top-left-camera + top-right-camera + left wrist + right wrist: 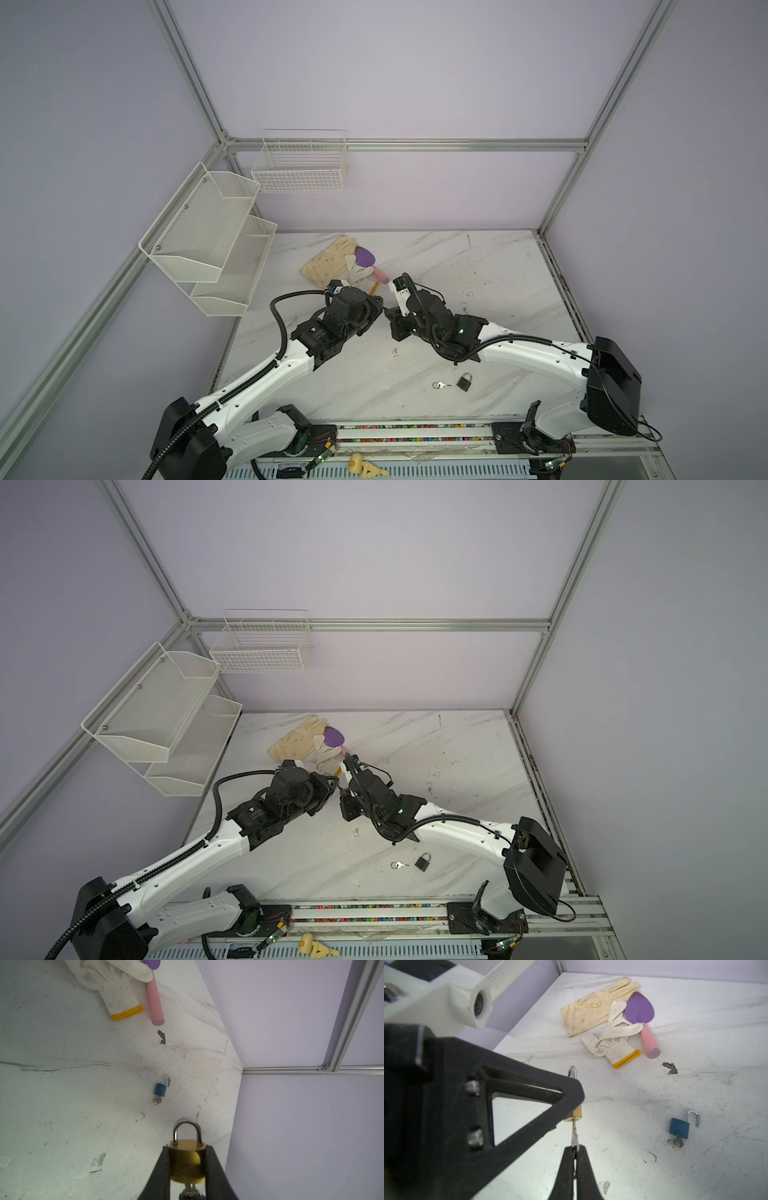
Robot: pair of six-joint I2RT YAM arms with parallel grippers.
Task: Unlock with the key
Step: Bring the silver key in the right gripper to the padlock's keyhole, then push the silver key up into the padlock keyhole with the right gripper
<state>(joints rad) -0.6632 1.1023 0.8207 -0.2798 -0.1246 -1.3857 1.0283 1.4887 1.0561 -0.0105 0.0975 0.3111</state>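
White marble-patterned tabletop (511, 266) lying under both arms | left gripper (187, 1148) clamping brass padlock (186, 1164) by its sides, above table centre, shackle sitting closed | right gripper (574, 1149) pinching small silver key (574, 1131), blade sitting in padlock's base | open blue padlock (679, 1128) lying nearby

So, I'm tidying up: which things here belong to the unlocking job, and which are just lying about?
In the job: brass padlock in the left gripper; key pinched by the right gripper, in its keyhole; black padlock and loose key, likely next.
Lying about: blue padlock, already open; cream glove; knit glove; trowel; wall baskets.
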